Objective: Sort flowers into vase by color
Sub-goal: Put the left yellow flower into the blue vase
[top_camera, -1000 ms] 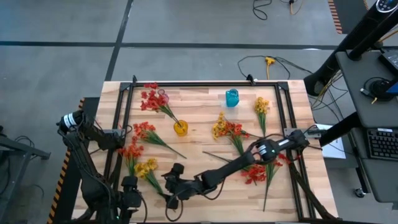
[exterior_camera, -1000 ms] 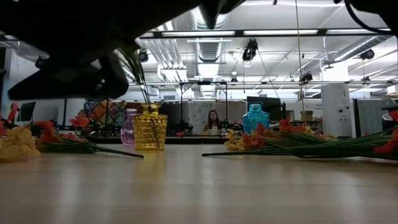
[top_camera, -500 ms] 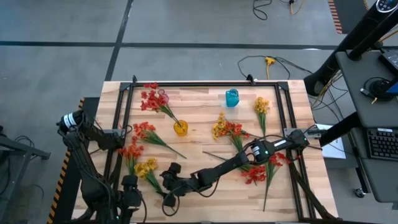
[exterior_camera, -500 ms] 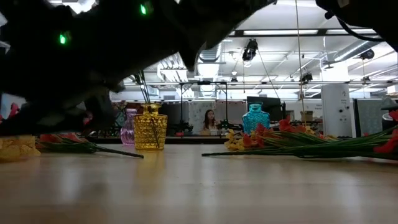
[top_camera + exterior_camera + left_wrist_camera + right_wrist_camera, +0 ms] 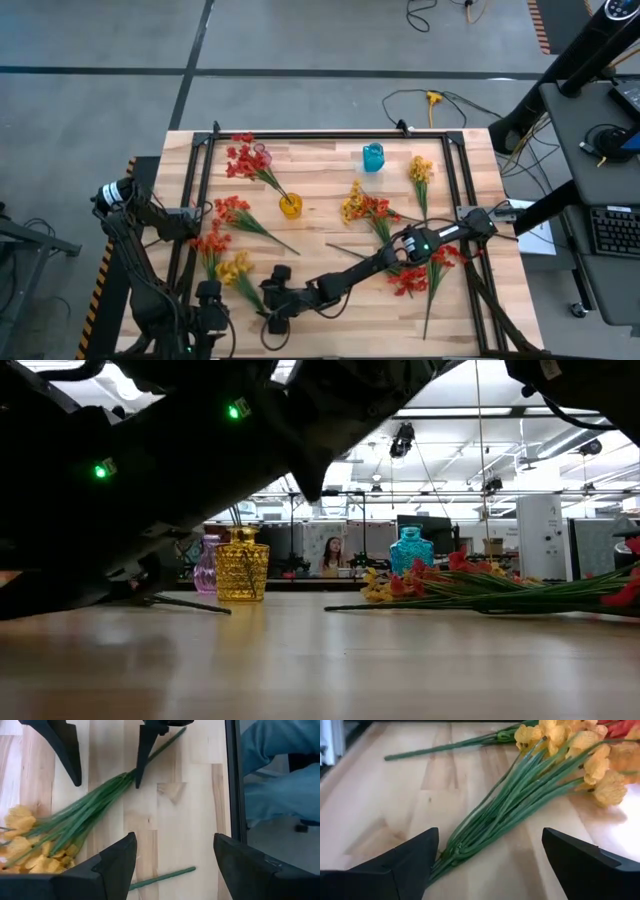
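A yellow flower sprig [image 5: 238, 270] lies flat near the table's front left, its green stems [image 5: 510, 800] running toward the near edge. My right gripper [image 5: 490, 835] is low over the stem end, open, with one finger on each side of the bundle; the left wrist view shows it from beyond [image 5: 105, 784]. My left gripper [image 5: 175, 840] hangs open close by at the front left, above the table. A yellow vase [image 5: 290, 207] holds a red sprig. A blue vase [image 5: 373, 157] and a pink vase [image 5: 205, 565] stand farther back. My right gripper's fingers come in slanting down from the table's right and stand across the yellow sprig's stem end [image 5: 455, 847]. One fingertip [image 5: 137, 779] is right at the stems; I cannot tell whether it touches them.
Red sprigs [image 5: 232, 210] lie at the left and another [image 5: 410, 280] at the right. A mixed bunch [image 5: 362, 208] and a yellow sprig [image 5: 421, 170] lie right of centre. A loose stem [image 5: 160, 877] lies by the black frame rail [image 5: 232, 770]. A person in blue [image 5: 280, 760] is beyond the rail.
My right gripper has come down and a little toward the table's left, onto the yellow sprig's stem end, staying open. In the low view the arm now hides the yellow blossoms.
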Robot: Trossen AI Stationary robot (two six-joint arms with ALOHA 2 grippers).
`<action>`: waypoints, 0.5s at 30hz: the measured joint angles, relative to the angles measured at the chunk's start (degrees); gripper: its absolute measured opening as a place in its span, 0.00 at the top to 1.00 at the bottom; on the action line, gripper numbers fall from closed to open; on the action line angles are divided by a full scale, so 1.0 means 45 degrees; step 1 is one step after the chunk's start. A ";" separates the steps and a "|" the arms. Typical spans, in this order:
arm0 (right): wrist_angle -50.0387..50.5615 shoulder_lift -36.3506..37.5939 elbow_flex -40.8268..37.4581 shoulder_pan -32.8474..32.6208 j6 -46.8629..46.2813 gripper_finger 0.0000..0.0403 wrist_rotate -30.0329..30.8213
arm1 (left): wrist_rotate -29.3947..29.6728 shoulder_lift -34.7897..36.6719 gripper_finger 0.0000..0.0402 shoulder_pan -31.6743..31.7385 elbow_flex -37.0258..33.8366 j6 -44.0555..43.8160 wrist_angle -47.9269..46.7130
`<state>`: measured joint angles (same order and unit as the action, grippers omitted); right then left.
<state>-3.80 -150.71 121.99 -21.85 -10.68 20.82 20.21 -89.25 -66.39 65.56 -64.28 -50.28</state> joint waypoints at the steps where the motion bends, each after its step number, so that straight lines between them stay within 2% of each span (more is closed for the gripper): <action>1: 0.0333 0.0014 0.0078 0.0028 0.0071 0.16 0.0015 | 0.0000 0.0000 0.39 0.0000 -0.0001 -0.0041 0.0000; 9: 0.4463 0.0141 0.1358 0.0362 0.0661 0.27 -0.0019 | -0.0024 0.0000 0.39 -0.0010 -0.0005 -0.0172 0.0003; 15: 0.7104 0.0141 0.2360 0.0389 0.1956 0.31 -0.0051 | -0.0034 0.0000 0.39 -0.0010 -0.0005 -0.0202 0.0005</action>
<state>28.17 -150.08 132.62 -20.10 -1.88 20.59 20.05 -89.25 -66.43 65.54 -65.19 -50.26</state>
